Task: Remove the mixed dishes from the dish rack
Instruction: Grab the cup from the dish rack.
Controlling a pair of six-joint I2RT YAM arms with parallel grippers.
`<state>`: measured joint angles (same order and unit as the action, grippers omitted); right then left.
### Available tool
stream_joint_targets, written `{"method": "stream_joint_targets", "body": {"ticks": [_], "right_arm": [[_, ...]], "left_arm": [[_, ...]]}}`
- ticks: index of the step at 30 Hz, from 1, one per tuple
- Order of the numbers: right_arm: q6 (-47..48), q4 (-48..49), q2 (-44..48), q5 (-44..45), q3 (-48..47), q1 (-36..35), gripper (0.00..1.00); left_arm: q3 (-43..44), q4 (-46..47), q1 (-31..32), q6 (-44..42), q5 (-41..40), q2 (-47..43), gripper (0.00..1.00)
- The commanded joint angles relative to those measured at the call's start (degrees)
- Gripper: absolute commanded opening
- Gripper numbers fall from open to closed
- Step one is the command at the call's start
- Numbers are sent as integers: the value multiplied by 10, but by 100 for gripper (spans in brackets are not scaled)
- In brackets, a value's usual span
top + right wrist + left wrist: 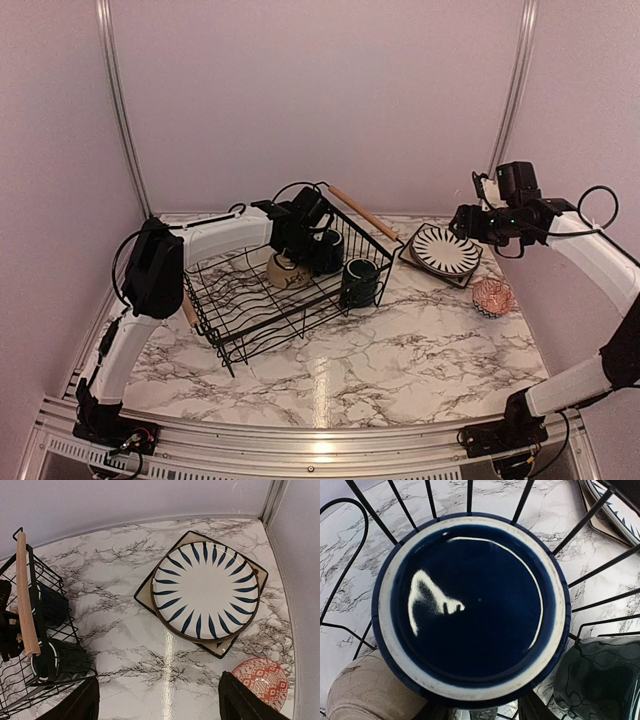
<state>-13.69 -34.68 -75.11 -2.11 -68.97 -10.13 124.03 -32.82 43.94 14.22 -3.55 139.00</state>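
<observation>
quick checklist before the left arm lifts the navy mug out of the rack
1. Left gripper positioned at the dark navy mug inside the black wire dish rack: ok.
2. Grip on that mug closed and firm: cannot tell; the fingers barely show.
3. Clearance around it: not ok; the cream bowl and a second dark mug sit close beside it.
4. Right gripper open, empty, away from the rack: ok.
5. Landing space: ok; bare white marble table lies between the rack and the striped round plate stacked on a square plate.
</observation>
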Motion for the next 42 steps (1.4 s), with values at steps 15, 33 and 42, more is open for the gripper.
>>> {"method": "stream_joint_targets", "body": {"ticks": [15,33,42], "right_arm": [[-11,8,2,-11,-19,-7,78],[-11,11,2,-13,-21,-9,78],[-19,23,3,-29,-28,-11,78]], "left_arm": [[33,5,6,-35,-5,10,20],[-63,52,13,-37,-38,-130,0],[-120,79,12,-29,-51,-237,0]]}}
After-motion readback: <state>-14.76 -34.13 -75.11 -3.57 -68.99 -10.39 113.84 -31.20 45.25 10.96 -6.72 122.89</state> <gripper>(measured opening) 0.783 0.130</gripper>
